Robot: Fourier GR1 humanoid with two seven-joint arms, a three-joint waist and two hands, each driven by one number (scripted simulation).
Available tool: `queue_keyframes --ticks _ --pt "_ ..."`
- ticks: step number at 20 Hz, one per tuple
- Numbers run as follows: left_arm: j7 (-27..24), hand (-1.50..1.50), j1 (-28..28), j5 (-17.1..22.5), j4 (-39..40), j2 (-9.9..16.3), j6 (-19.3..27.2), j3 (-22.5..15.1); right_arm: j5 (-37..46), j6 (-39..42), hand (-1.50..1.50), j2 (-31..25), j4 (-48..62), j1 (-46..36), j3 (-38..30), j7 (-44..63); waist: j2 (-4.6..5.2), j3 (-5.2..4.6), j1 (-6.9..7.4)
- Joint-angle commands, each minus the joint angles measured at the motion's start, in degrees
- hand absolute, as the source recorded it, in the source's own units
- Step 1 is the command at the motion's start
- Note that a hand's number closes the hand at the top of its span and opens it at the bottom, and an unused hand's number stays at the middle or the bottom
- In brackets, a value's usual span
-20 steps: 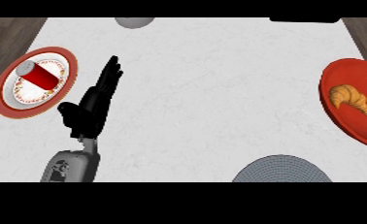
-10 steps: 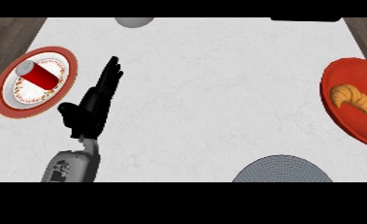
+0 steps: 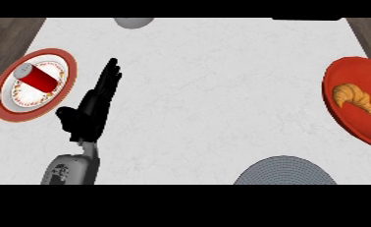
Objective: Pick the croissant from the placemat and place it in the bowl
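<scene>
A golden croissant (image 3: 351, 96) lies on a round red placemat (image 3: 348, 71) at the right edge of the head view. A grey ribbed bowl (image 3: 285, 171) shows at the bottom right, partly cut off by the lower edge. My left hand (image 3: 92, 106) rests open at the lower left, fingers straight and pointing up, far from the croissant and the bowl. My right hand does not show.
A red-rimmed plate (image 3: 59, 59) at the left edge carries a red and white can (image 3: 37, 76) standing upright. A grey round object (image 3: 133, 22) sits at the counter's far edge. Dark wood shows at both upper corners.
</scene>
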Motion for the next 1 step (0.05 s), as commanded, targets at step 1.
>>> queue_keyframes --ticks 1 --pt "2.02 0.00 -0.37 -0.23 -1.13 0.42 0.02 -0.15 -2.10 15.38 -1.50 -1.50 0.60 1.52 -0.39 -10.07 -0.16 0.14 0.08"
